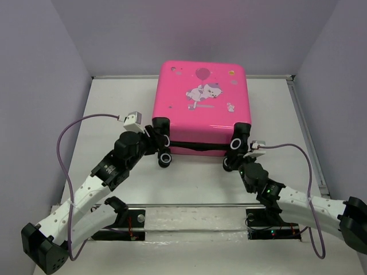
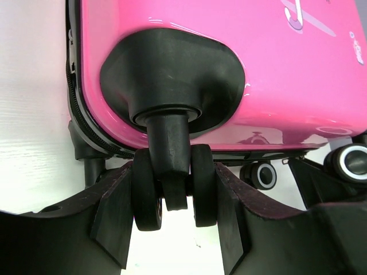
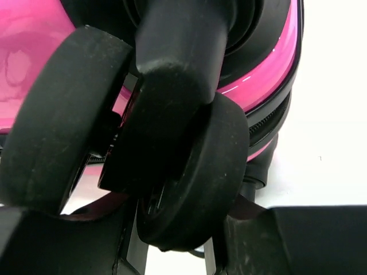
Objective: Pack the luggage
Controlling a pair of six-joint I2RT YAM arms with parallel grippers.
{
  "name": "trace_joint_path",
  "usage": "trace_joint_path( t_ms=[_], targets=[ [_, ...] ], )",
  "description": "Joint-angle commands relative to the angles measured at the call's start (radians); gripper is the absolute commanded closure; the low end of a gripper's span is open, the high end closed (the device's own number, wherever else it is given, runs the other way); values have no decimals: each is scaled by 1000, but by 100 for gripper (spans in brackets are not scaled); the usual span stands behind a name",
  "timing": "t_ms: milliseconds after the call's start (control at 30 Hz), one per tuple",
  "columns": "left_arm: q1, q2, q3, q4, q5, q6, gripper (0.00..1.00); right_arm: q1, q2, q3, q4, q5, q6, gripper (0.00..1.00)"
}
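The luggage (image 1: 200, 103) is a hot-pink hard-shell suitcase. It lies closed and flat at the back middle of the table, print side up, with its black wheels toward me. My left gripper (image 1: 156, 134) is at its near left corner. In the left wrist view the gripper (image 2: 175, 229) is shut on the twin caster wheel (image 2: 172, 189), with a finger pressed on each side, under the pink shell (image 2: 275, 69). My right gripper (image 1: 237, 148) is at the near right corner. In the right wrist view it (image 3: 189, 246) is still part open around the right caster wheel (image 3: 195, 177).
The lower casters (image 1: 165, 157) (image 2: 261, 175) stand on the white table (image 1: 114, 103). Grey walls close in the back and both sides. A raised edge strip (image 1: 307, 137) runs along the right. A metal rail (image 1: 195, 204) crosses near the arm bases, and purple cables (image 1: 60, 143) loop beside each arm.
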Motion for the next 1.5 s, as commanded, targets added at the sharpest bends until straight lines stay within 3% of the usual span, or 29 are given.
trace_joint_path(
  t_ms=[0,167,367,400,500,533,700,1000,1200,1333,1467],
  targets=[
    [-4,-74,24,192,60,-5,94,-101,25,-16,246,-13,-51,64],
    [-4,-71,8,195,71,-14,94,-141,93,3,272,-100,-35,64],
    [-4,-73,-1,213,77,-23,94,-141,105,-54,280,-91,33,58],
    [-4,-68,2,215,78,-21,94,-141,107,-57,281,-84,36,68],
    [-4,-61,7,218,82,-21,94,-141,101,-56,281,-68,21,76],
    [-3,-56,8,218,82,-21,94,-141,98,-48,281,-62,12,84],
    [-4,-53,10,219,86,-21,94,-141,108,-25,283,-67,-27,93],
    [-4,-39,-6,296,169,-47,94,-132,183,-36,361,-208,25,93],
    [-18,16,14,435,255,-101,94,182,409,65,473,-32,7,93],
    [-69,70,48,489,256,-113,94,302,640,217,544,-18,1,93],
    [-90,85,60,523,250,-124,94,411,774,352,557,10,-77,93]
  ],
)
